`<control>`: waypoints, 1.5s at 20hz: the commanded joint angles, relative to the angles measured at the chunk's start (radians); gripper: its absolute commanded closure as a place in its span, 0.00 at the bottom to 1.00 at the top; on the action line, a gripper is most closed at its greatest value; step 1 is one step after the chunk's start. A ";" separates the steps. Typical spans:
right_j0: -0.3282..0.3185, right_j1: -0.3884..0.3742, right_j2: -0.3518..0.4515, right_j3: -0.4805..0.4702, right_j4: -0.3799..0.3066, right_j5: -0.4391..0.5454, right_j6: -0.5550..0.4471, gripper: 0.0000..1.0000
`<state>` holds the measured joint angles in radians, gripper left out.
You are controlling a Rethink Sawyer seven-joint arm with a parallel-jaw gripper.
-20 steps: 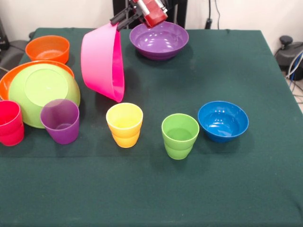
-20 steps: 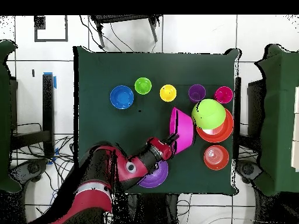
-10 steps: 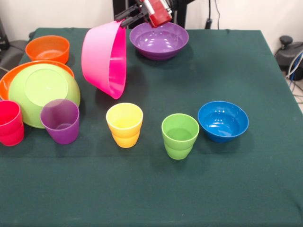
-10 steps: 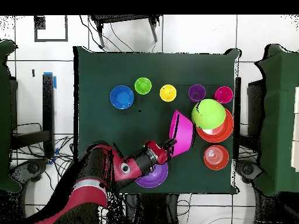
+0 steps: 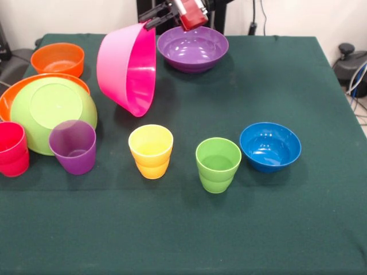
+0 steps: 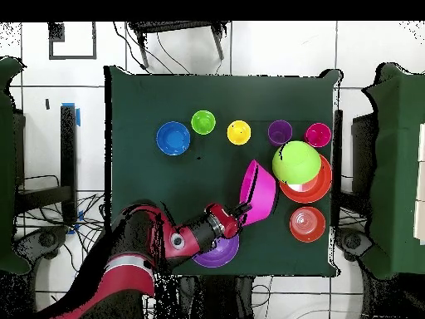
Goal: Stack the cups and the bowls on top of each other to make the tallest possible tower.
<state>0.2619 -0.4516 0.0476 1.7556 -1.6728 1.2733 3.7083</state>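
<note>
The front camera looks close across the green table (image 5: pixel 298 74); the overhead one looks straight down from far above, sharing this table (image 6: pixel 149 100).

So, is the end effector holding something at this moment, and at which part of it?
Yes. The end effector is shut on the pink bowl, gripping it at the upper rim. The bowl hangs tilted on its side, off the table.

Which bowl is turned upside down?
The lime green bowl. It sits bottom-up on the big orange bowl. The purple, blue and small orange bowls stand open side up, and the pink bowl hangs tilted on its side from the gripper.
</note>
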 commanded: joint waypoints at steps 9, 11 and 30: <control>-0.038 0.028 0.202 -0.052 0.119 -0.293 -0.205 1.00; -0.040 0.022 0.203 -0.054 0.130 -0.285 -0.236 1.00; 0.057 0.066 0.157 -0.152 0.139 -0.073 -0.632 1.00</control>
<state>0.2833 -0.4958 0.0636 1.7309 -1.5583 1.2786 3.3956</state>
